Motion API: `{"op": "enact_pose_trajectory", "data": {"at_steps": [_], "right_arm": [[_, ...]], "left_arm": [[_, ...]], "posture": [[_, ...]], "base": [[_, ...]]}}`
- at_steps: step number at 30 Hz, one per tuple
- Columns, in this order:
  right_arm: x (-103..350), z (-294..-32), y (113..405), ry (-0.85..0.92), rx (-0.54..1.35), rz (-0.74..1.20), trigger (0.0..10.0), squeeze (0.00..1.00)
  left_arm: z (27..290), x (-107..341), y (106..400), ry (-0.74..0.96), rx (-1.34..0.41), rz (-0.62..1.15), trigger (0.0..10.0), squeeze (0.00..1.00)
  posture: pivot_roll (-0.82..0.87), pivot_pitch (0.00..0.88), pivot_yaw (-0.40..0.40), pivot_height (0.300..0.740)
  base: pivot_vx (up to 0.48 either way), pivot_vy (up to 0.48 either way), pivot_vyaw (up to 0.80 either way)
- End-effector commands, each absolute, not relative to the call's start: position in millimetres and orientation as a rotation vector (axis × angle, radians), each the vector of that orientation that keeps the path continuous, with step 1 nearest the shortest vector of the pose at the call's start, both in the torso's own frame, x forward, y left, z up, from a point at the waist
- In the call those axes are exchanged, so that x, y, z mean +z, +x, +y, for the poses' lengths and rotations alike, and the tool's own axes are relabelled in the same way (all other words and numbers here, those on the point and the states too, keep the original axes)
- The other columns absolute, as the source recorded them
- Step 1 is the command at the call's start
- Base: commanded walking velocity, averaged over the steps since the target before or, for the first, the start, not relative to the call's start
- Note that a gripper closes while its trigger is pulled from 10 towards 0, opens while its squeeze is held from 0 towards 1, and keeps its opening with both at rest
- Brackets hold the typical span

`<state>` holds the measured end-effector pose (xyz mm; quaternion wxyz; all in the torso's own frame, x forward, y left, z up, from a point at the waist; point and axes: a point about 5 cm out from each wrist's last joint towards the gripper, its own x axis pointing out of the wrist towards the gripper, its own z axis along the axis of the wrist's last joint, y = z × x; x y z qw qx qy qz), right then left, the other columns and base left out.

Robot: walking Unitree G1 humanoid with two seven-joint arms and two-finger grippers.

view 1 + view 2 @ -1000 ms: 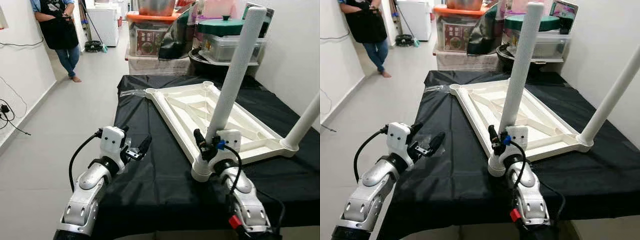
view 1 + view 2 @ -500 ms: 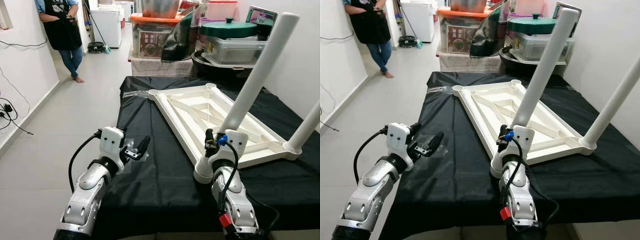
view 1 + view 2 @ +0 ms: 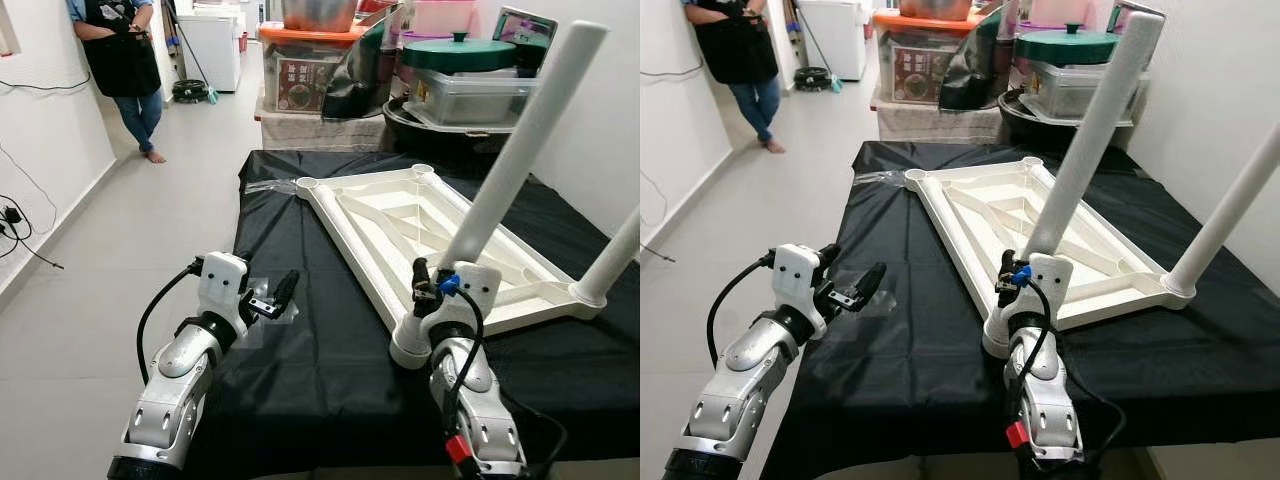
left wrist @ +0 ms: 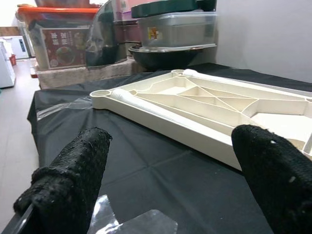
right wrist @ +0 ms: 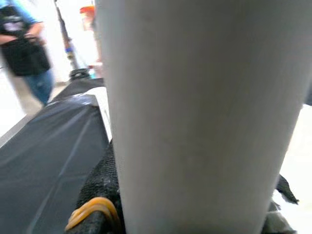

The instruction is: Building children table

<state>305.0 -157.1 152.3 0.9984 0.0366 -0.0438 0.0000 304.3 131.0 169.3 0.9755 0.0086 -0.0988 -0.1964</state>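
Note:
A white plastic table top (image 3: 345, 243) lies upside down on a black-covered table (image 3: 320, 370). One white table leg (image 3: 520, 140) stands in its near corner socket, leaning to the right. My right gripper (image 3: 440, 290) is shut on this leg just above the socket; in the right wrist view the leg (image 5: 195, 112) sits close against a black finger (image 5: 100, 187). A second leg (image 3: 620, 250) stands in the right corner. My left gripper (image 3: 275, 300) hovers open over the cloth, left of the table top, its fingers (image 4: 73, 180) wide apart with nothing between them.
A clear plastic wrapper (image 3: 262, 320) lies on the cloth under my left gripper. Storage boxes (image 3: 310, 70) and a green-lidded pot (image 3: 460, 55) are stacked behind the table. A person (image 3: 125, 60) stands at the far left by the wall. Open floor (image 3: 130, 250) runs along the table's left side.
The held leg has tipped further to the right, with my right gripper following it at the base. My left gripper has stayed nearly where it was.

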Motion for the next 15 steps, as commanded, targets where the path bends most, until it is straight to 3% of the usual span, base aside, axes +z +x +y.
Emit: {"op": "enact_pose_trajectory", "data": {"at_steps": [1, 6, 15], "right_arm": [[137.1, -148.2, 302.5, 0.095, 0.108, -0.019, 10.0, 0.0], [131.9, -146.4, 301.6, 0.101, 0.297, 0.025, 10.0, 0.0], [120.3, -143.2, 296.5, 0.156, 0.366, 0.056, 10.0, 0.0]], "left_arm": [[132.0, 168.1, 305.8, 0.027, -0.39, -0.196, 10.0, 0.0], [132.1, 167.2, 306.5, 0.028, -0.394, -0.192, 10.0, 0.0], [133.2, 164.2, 305.8, 0.03, -0.395, -0.177, 10.0, 0.0]], "posture": [[0.04, 0.0, -0.064, 0.74], [0.04, 0.0, -0.065, 0.74], [0.05, 0.0, -0.067, 0.74]], "base": [[0.0, 0.0, 0.0], [0.0, 0.0, 0.0], [0.0, 0.0, 0.0]]}}
